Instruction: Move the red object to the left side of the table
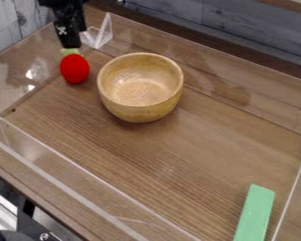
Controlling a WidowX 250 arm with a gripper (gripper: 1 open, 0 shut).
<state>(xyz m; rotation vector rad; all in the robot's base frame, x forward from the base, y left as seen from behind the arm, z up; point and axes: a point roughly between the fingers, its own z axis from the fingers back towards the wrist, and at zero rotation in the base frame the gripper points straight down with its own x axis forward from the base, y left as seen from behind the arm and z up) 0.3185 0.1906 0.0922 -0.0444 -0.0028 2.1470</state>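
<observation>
- Gripper [69,40] hangs above the red fruit [74,68], fingers spread wide, holding nothing.
- Fruit sits on the table [179,160], left of the wooden bowl [140,87].

You will find nothing to read here: no text, label, brand, number or sign shows on any surface in view
</observation>
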